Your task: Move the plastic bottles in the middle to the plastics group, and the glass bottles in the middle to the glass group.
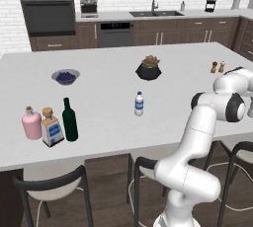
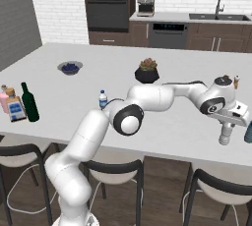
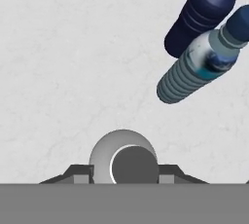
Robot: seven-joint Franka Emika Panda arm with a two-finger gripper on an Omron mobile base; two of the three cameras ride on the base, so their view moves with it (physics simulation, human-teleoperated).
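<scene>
Even, bright rendered light, soft faint shadows, no glare; distant detail perhaps slightly blurred.

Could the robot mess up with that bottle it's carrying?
Maybe, in two ways.
1. The gripper holds the plain bottle fairly near the counter's front edge. Set down too close to it, the bottle might tip off.
2. The dark blue bottle and the ribbed bottle stand close by. A sideways swing could knock them over.
</scene>
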